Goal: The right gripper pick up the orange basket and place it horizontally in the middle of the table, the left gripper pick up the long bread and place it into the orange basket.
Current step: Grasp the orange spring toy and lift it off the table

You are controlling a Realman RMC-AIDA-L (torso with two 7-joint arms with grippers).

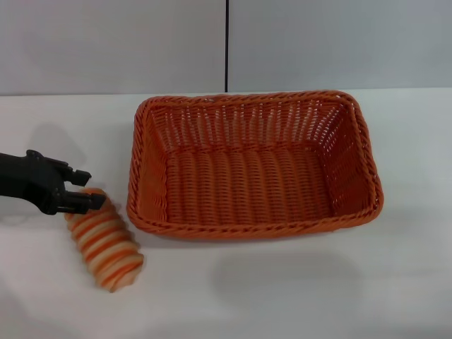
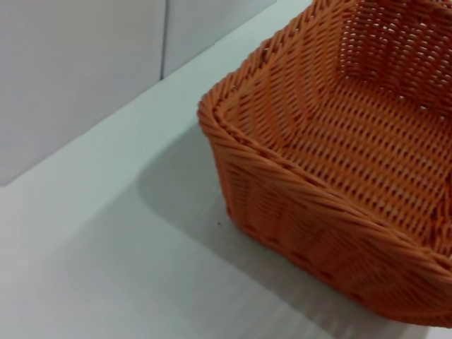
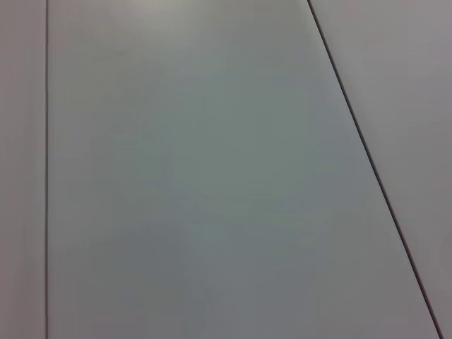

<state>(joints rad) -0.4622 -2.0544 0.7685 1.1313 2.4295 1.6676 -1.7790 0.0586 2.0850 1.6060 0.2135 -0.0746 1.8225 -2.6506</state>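
The orange basket (image 1: 254, 166) stands lengthwise across the middle of the white table (image 1: 296, 289), empty; one of its corners fills the left wrist view (image 2: 332, 176). The long bread (image 1: 106, 244), striped orange and cream, is left of the basket and points toward the front edge. My left gripper (image 1: 86, 189) reaches in from the left, its black fingers (image 1: 90, 203) opening at the bread's far end. The bread's near end looks blurred. The right gripper is out of view.
A grey wall with a dark vertical seam (image 1: 227, 46) runs behind the table. The right wrist view shows only plain grey panels (image 3: 198, 176) with thin dark seams.
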